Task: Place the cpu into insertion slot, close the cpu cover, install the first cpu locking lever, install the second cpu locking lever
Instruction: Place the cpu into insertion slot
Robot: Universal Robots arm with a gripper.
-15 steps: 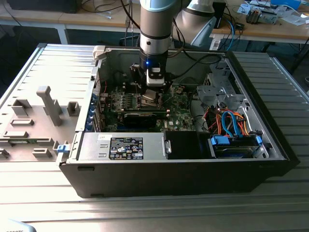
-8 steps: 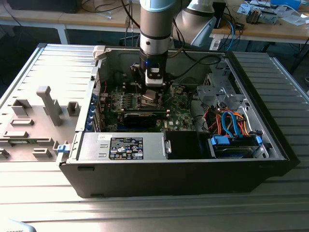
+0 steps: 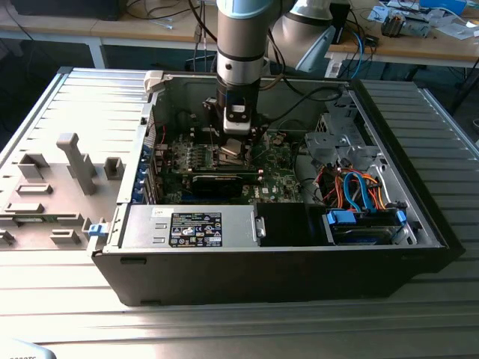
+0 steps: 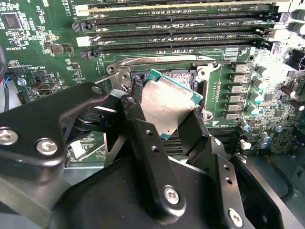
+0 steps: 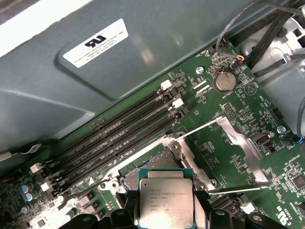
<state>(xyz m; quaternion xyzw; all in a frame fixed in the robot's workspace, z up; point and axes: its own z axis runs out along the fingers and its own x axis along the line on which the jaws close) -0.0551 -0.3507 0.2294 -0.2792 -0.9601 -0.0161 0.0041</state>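
The cpu [image 4: 169, 102], a silvery-topped square with a green edge, hangs tilted just above the dark insertion slot [image 5: 155, 161]; the silvery cpu cover [image 5: 240, 143] stands open beside it.

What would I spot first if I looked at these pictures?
The shiny silver cpu catches the eye first in the second wrist view, pinched in the black claw over the insertion slot on the green board. In the exterior view, the big arm reaches down into an open computer case.
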